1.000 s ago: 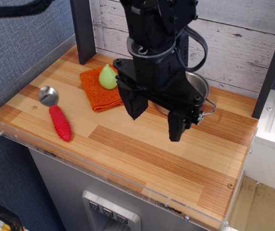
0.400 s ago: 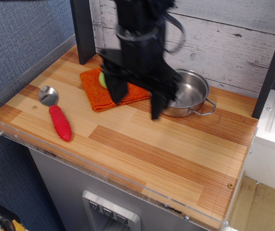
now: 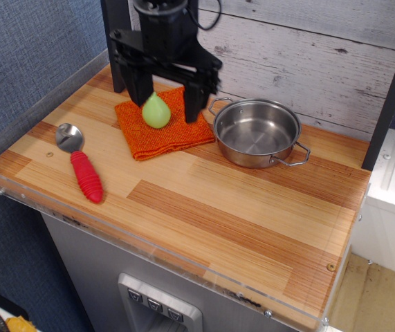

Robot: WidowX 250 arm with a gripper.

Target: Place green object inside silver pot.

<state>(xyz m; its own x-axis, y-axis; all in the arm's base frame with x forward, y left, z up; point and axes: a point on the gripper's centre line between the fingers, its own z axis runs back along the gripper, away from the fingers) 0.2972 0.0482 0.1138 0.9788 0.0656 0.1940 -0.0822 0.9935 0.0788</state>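
A black gripper point(image 3: 167, 104) hangs near the counter's back-left corner, its jaws spread wide on either side of the green object point(image 3: 155, 111). The green object sits on an orange cloth point(image 3: 162, 131), with the silver pot point(image 3: 256, 133) just beside the cloth toward the back edge.

light-green pear-shaped object point(image 3: 155, 111) upright, shiny silver pot point(image 3: 256, 132) empty, nearby

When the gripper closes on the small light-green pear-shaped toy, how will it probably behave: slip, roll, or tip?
The small light-green pear-shaped toy looks smooth and tapers to a point, so the fingers may slide upward unless they grip its wide lower part. Its rounded body would probably roll if knocked over. The orange woven cloth beneath it likely gives some friction, so a light push may tip it rather than slide it.
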